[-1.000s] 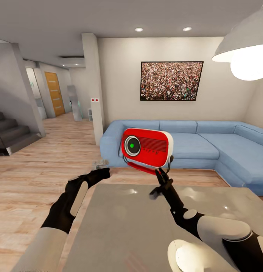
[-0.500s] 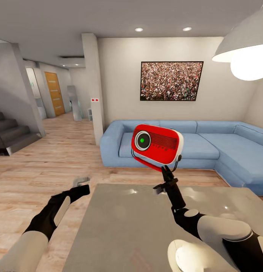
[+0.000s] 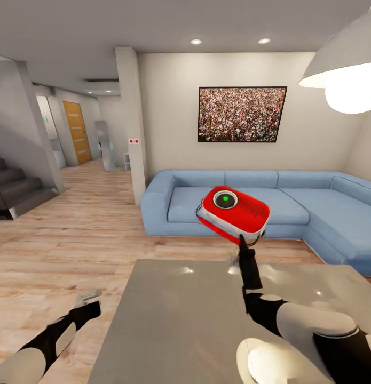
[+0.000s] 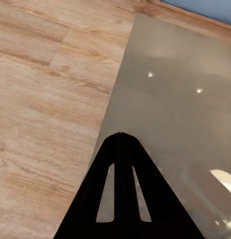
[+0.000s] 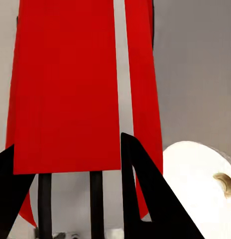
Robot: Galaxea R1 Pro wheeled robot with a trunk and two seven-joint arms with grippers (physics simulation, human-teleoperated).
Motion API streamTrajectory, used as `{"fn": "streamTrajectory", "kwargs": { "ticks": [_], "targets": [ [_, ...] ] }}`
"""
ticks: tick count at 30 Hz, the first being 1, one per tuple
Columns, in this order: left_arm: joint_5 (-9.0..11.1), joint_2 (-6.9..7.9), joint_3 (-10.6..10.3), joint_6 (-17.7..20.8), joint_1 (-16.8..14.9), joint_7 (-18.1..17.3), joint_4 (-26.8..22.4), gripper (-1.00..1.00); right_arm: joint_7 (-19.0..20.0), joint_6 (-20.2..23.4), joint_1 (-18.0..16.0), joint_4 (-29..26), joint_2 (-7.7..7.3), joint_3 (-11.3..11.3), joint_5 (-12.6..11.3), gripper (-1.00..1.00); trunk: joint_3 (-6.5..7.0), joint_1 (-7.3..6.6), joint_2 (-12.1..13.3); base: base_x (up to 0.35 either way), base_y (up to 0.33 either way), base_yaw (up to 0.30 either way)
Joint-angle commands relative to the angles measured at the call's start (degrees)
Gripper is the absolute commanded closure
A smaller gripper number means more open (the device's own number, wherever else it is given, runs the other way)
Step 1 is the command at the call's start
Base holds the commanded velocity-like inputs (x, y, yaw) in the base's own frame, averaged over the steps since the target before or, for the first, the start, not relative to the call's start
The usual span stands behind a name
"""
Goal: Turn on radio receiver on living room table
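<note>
Head view shows the right gripper point(image 3: 243, 242) clamped on the radio receiver point(image 3: 234, 213), holding it tilted in the air above the far edge of the table point(image 3: 180, 320), its green-centred dial facing up and its handle showing along the body's lower left side. Low at the left, beside the table's near left edge, the left gripper point(image 3: 88, 298) is small and blurred. Left wrist view shows its fingers point(image 4: 106, 199) pressed together, closed on nothing, over the table edge and wood floor point(image 4: 41, 99).

radio receiver point(image 3: 236, 212) tilted flatter, moved right | left gripper point(image 3: 88, 303) dropped back
</note>
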Motion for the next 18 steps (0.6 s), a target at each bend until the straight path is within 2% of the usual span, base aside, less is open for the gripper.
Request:
{"fn": "streamTrajectory", "kwargs": {
  "ticks": [1, 4, 5, 7, 8, 9, 10, 13, 14, 18],
  "targets": [
    [0.0, 0.06, 0.0, -0.4, 0.0, 0.0, 0.6, 1.00, 0.5, -1.3, 0.0, 0.0, 0.02, -1.4, 0.3, 1.00, 0.01, 0.00, 0.0, 0.000, 0.000, 0.000],
    [0.1, 1.35, 0.1, -2.7, 0.0, 1.1, 3.4, 1.00, 4.9, -7.0, 0.0, -0.4, 0.09, -8.8, 0.4, 1.00, 0.01, 0.00, 0.0, 0.000, 0.000, 0.000],
    [0.2, 1.65, 0.1, -3.0, 0.0, 1.4, 3.7, 1.00, 5.8, -8.1, 0.0, -0.5, 0.09, -9.9, 0.4, 1.00, 0.01, 0.00, 0.0, 0.000, 0.000, 0.000],
    [0.2, 2.48, 0.1, -4.1, 0.0, 3.1, 4.4, 1.00, 9.7, -12.9, 0.0, -1.4, 0.11, -13.7, 0.4, 1.00, 0.01, 0.00, 0.0, 0.000, 0.000, 0.000],
    [0.2, 2.60, 0.1, -4.2, 0.0, 3.5, 4.6, 1.00, 10.8, -14.0, -0.1, -1.6, 0.12, -14.6, 0.4, 1.00, 0.01, 0.00, 0.0, 0.000, 0.000, 0.000],
    [0.2, 2.87, 0.1, -4.6, 0.0, 4.5, 5.6, 1.00, 14.2, -16.3, -0.1, -2.7, 0.15, -17.5, 0.4, 1.00, 0.01, 0.00, 0.0, 0.000, 0.000, 0.000],
    [0.2, 2.94, 0.1, -4.8, 0.0, 4.7, 6.3, 1.00, 15.3, -16.9, -0.1, -3.2, 0.14, -18.6, 0.4, 1.00, 0.01, 0.00, 0.0, 0.000, 0.000, 0.000],
    [0.3, 3.33, 0.0, -8.2, 0.0, 5.5, 9.5, 1.00, 22.4, -18.4, -0.2, -7.9, 0.00, -27.3, 0.4, 1.00, 0.01, 0.00, 0.0, 0.000, 0.000, 0.000],
    [0.2, 3.43, 0.0, -8.8, 0.0, 5.5, 9.7, 1.00, 23.7, -18.5, -0.2, -8.9, -0.04, -29.1, 0.4, 1.00, 0.01, 0.00, 0.0, 0.000, 0.000, 0.000],
    [0.2, 4.33, 0.0, -11.0, 0.0, 5.8, 10.7, 1.00, 38.3, -18.5, -0.2, -14.0, -0.22, -43.0, 0.4, 1.00, 0.01, 0.00, 0.0, 0.000, 0.000, 0.000]
  ]
}}
